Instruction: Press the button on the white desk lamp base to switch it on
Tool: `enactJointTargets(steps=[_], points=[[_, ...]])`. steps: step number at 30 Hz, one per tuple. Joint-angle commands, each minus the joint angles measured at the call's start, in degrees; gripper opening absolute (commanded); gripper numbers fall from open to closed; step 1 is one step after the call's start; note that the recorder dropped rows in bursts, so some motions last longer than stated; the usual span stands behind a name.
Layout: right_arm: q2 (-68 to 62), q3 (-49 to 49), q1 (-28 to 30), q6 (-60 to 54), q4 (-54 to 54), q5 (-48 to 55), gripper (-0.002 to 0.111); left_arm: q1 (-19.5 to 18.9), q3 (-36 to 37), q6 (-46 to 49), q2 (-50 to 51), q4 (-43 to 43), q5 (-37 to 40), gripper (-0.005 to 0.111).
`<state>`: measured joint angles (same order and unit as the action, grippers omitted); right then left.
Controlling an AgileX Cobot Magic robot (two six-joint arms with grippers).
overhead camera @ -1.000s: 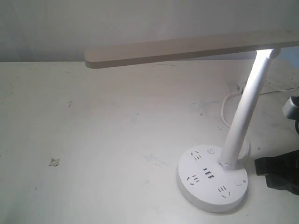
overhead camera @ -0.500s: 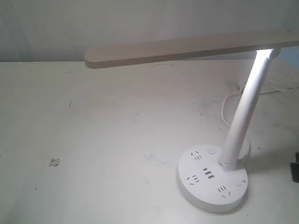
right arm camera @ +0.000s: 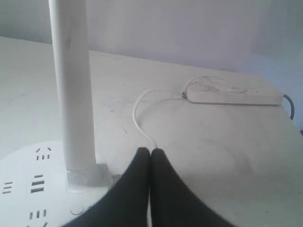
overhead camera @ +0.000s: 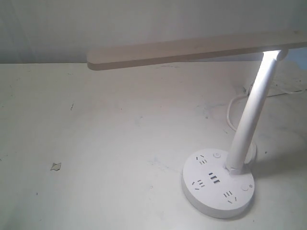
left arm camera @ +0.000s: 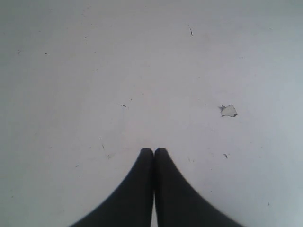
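Observation:
The white desk lamp base point(overhead camera: 206, 194) sits on the table at the lower right, with its slanted pole point(overhead camera: 249, 120) rising to the long flat head point(overhead camera: 192, 50). The pole's top glows brightly. The button point(overhead camera: 246, 187) is a faint ring with a tiny dot beside it, on the right of the base. Neither gripper shows in the exterior view. My right gripper point(right arm camera: 150, 150) is shut and empty, hovering off to the right of the lamp, clear of the base point(right arm camera: 28, 189), with an arc of the button point(right arm camera: 77, 211) just beside its finger in its wrist view. My left gripper point(left arm camera: 154, 150) is shut over bare table.
A second round button with a dark centre mark point(overhead camera: 217, 155) lies at the base's far side. A white cord point(right arm camera: 139, 118) runs from the base to a power strip point(right arm camera: 232, 94) near the table's edge. A small paint chip point(left arm camera: 229, 110) marks the table.
The right gripper, seen beside the base at the exterior view's right edge a second ago, has drawn back to the right and out of that view. The lamp has not moved.

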<state>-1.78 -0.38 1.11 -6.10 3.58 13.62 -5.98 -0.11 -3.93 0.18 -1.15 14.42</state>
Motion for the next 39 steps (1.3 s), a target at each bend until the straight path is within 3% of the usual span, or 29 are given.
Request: enactJointTargets(steps=[1, 6, 29, 39], points=[[1.71, 0.38, 0.05, 1.64, -0.52, 2.45, 0.0, 0.47, 0.11, -0.07, -0.18, 0.03, 0.1, 0.0], [1.78, 0.38, 0.05, 2.32, -0.52, 6.24, 0.0, 0.47, 0.11, -0.07, -0.18, 0.03, 0.1, 0.0], [1.78, 0.38, 0.05, 6.42, -2.79, 6.24, 0.0, 0.47, 0.11, -0.07, -0.18, 0.03, 0.1, 0.0], [1.78, 0.38, 3.52, 6.42, -2.77, 6.04, 0.0, 0.47, 0.11, -0.07, -0.18, 0.03, 0.1, 0.0]])
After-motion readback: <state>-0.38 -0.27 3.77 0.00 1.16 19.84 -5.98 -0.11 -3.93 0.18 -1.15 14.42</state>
